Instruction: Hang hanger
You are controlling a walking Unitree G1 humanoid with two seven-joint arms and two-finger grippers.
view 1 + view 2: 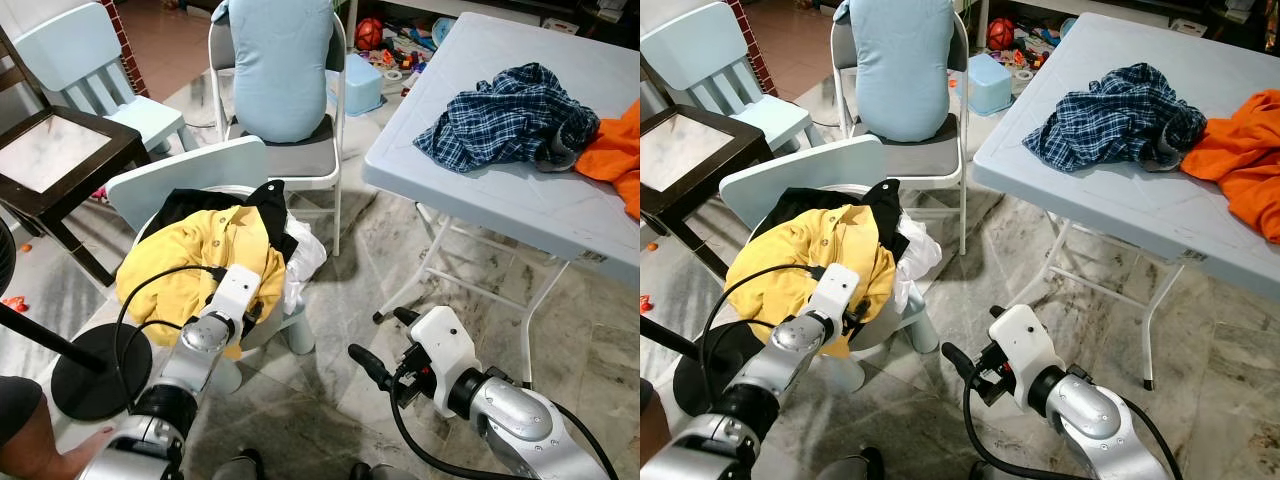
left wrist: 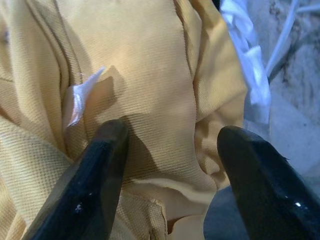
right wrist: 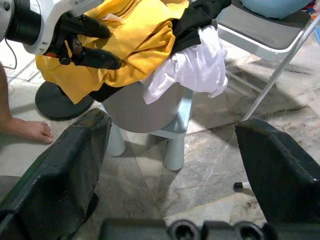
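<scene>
While no hanger can be made out for certain, a small pale translucent piece (image 2: 80, 97) pokes from a fold of the yellow shirt (image 1: 195, 265); whether it is a hanger part or a tag, cannot tell. Shirt lies heaped in a grey tub on a small pale-blue chair (image 1: 185, 175), over a black garment (image 1: 265, 205), with a white cloth (image 1: 305, 260) spilling off the side. Left gripper (image 2: 172, 165) sits just above the yellow fabric, fingers (image 2: 100, 170) spread wide, nothing held. Judgement: the fabric is soft, light and floppy, likely to bunch and slide; a hanger buried in it would be stiff and light, best taken at the neck or hook once exposed, not through loose cloth. Right gripper (image 1: 385, 345) hangs low over the marble floor (image 1: 340, 400), fingers well apart, empty. Nearby: a folding chair (image 1: 325, 160) with a blue cushion (image 1: 280, 70), a grey table (image 1: 480, 190) carrying a plaid shirt (image 1: 510, 115) and an orange garment (image 1: 620, 145), a black round stand base (image 1: 95, 370), and a person's bare foot (image 3: 30, 129).
</scene>
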